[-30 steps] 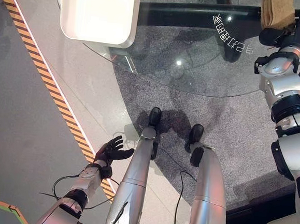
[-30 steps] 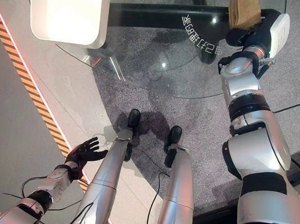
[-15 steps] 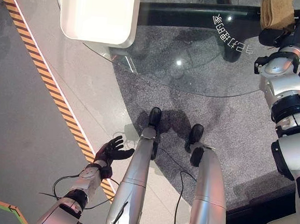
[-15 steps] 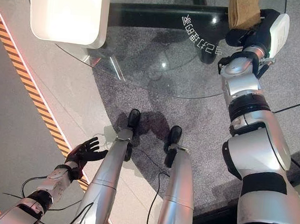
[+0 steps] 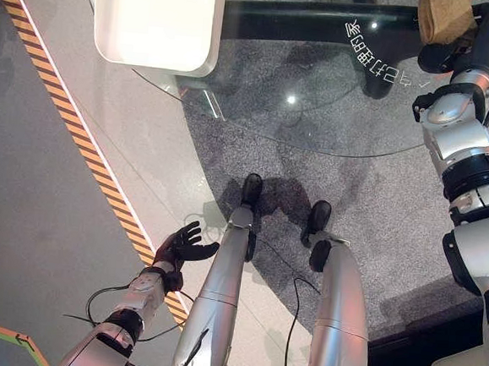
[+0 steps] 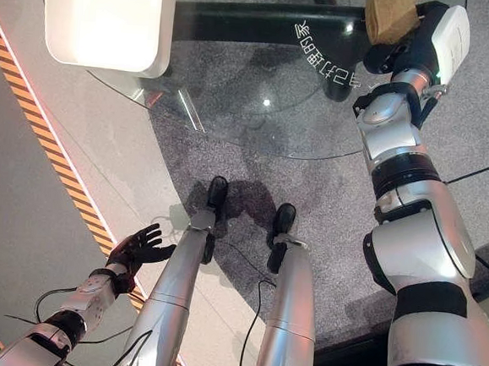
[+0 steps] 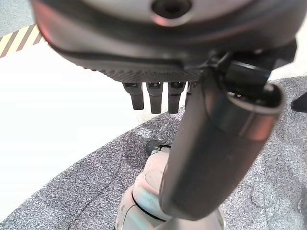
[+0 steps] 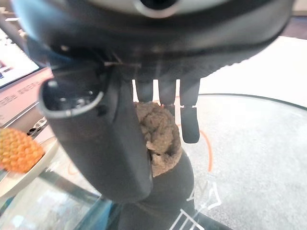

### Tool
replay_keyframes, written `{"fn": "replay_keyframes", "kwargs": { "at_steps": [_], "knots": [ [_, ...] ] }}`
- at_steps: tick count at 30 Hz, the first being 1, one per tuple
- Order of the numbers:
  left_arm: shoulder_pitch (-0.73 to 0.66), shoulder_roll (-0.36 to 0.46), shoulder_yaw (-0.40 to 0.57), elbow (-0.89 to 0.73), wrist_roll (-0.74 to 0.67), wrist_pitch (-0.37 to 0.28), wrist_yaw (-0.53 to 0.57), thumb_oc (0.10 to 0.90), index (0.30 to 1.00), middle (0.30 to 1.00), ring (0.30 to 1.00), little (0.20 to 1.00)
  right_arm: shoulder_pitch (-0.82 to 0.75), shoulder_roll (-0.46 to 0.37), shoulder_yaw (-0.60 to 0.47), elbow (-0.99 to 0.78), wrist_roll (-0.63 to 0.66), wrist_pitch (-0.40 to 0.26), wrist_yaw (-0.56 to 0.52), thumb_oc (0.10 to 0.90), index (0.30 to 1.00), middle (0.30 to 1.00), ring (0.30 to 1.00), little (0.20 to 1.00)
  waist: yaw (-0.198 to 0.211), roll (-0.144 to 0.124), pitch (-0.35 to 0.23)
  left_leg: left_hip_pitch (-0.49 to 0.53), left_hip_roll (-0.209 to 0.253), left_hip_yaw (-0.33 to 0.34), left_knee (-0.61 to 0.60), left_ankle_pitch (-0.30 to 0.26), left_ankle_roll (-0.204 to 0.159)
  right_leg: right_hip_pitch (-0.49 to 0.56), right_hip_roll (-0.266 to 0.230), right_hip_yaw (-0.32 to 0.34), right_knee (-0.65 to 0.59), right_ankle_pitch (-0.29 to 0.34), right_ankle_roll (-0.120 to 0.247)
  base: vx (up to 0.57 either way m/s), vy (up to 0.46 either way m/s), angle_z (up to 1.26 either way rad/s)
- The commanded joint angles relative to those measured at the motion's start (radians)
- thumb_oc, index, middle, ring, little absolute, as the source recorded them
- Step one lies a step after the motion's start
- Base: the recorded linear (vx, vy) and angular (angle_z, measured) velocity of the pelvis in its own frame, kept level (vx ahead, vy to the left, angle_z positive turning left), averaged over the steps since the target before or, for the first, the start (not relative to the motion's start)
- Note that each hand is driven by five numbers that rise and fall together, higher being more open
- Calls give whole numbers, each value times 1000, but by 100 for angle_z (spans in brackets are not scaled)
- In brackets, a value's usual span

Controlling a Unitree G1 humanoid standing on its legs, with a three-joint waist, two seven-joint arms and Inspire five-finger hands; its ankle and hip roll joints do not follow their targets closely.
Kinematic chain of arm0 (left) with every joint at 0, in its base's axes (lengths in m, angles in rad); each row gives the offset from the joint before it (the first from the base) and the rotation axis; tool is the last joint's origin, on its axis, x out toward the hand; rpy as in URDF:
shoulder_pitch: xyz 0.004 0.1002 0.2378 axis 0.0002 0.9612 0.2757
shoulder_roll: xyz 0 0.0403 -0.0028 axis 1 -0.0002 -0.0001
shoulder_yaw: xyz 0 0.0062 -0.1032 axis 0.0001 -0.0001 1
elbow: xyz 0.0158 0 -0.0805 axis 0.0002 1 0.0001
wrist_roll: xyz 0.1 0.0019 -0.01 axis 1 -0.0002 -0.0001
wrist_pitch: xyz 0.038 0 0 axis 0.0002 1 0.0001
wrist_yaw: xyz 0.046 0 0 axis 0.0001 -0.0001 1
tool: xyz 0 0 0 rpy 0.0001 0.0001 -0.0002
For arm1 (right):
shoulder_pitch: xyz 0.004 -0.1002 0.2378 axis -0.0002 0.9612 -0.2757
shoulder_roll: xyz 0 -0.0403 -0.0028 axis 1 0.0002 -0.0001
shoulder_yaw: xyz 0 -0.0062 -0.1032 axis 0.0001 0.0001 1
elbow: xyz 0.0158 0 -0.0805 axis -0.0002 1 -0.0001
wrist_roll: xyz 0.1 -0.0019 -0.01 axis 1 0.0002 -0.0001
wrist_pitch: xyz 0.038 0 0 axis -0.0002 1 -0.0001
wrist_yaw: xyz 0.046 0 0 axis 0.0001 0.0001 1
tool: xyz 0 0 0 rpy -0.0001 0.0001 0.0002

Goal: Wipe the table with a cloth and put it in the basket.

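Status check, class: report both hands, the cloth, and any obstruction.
Right hand shut on cloth over glass table. Left hand open, idle beside left leg. No obstruction seen.

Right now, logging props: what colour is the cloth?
Tan-brown cloth, clearest in the right wrist view.

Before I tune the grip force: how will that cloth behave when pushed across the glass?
Probably soft and floppy: the cloth bunches into a wrinkled wad in the right hand. It looks light and likely drags rather than slides; the glass table looks smooth.
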Motion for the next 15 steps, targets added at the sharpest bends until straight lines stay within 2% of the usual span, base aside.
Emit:
{"fn": "replay_keyframes", "kwargs": {
  "at_steps": [1, 7, 15],
  "knots": [
    [31, 10, -11, 8, -26, -13, 0, 800, 900, 900, 900, 900, -99, -9, 102, -161, -111, -72, 52, 100, 300, 300, 300, 200, 2, 47, -24, 43, -24, 84, 60, -126, 72, 50, -7, -44, -138, 76, 24, 0, 0, 0],
    [34, 5, -5, 2, -14, -17, -2, 800, 900, 900, 900, 900, -73, 18, 117, -219, -143, -44, 68, 100, 300, 300, 300, 200, 2, 49, -24, 49, -26, 83, 65, -128, 73, 54, -6, -40, -130, 71, 23, 0, 0, 0],
    [31, 2, -1, 4, -7, -23, -3, 800, 900, 900, 900, 900, -66, 33, 138, -241, -174, -46, 125, 100, 300, 300, 300, 200, 3, 52, -24, 44, -29, 81, 70, -123, 73, 47, -8, -39, -122, 73, 23, 0, 0, 0]
  ]
}}
